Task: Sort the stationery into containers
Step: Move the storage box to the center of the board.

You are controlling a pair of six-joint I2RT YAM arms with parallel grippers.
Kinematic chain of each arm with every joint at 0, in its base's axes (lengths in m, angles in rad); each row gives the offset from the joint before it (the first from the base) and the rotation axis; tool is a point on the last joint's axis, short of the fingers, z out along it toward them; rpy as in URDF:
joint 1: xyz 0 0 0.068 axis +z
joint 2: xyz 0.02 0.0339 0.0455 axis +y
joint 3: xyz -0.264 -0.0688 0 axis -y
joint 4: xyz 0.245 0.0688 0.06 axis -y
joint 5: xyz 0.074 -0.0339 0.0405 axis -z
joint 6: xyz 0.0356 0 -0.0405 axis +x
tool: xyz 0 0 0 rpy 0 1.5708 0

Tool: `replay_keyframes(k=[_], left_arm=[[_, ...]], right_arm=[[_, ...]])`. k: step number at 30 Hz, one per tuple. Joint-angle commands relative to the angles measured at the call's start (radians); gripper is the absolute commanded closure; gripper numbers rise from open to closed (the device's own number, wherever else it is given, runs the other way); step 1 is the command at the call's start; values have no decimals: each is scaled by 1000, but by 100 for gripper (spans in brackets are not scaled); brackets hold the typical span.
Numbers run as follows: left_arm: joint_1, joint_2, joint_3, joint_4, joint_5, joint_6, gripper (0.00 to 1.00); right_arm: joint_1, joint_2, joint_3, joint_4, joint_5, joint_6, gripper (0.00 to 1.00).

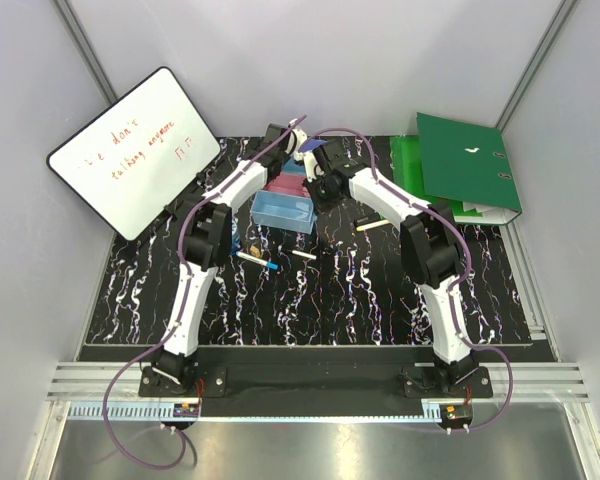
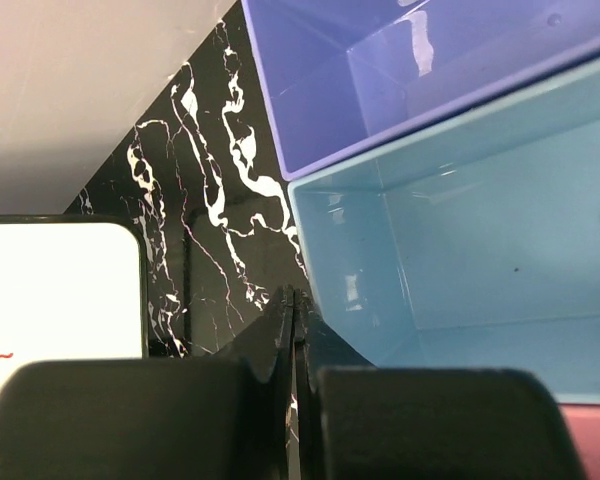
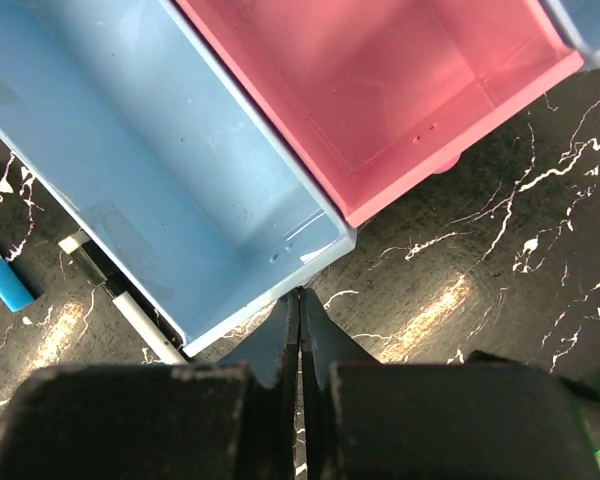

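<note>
The containers are a row of four joined bins. In the top view the blue bin is nearest, then pink, with the rest under the arms. My left gripper is shut and empty, its tips beside the corner of the light blue bin, near the purple-blue bin. My right gripper is shut and empty, its tips at the corner of the blue bin, next to the pink bin. A blue-capped marker, a small white item and a yellow highlighter lie on the table.
A whiteboard with red writing leans at the back left. Green ring binders lie at the back right. The small white item lies a little in front of the blue bin's near wall. Grey walls enclose the black marbled table.
</note>
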Motion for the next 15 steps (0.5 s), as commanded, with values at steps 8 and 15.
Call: replay_keyframes(k=[8,15], left_arm=[[-24,-6,42,73,-44,-22,100],[-21,-97,34,112,-96,-52,100]], right_arm=[[16,-48,10,51,51,-72,100],[-7,-126,-48,55,89,-167,83]])
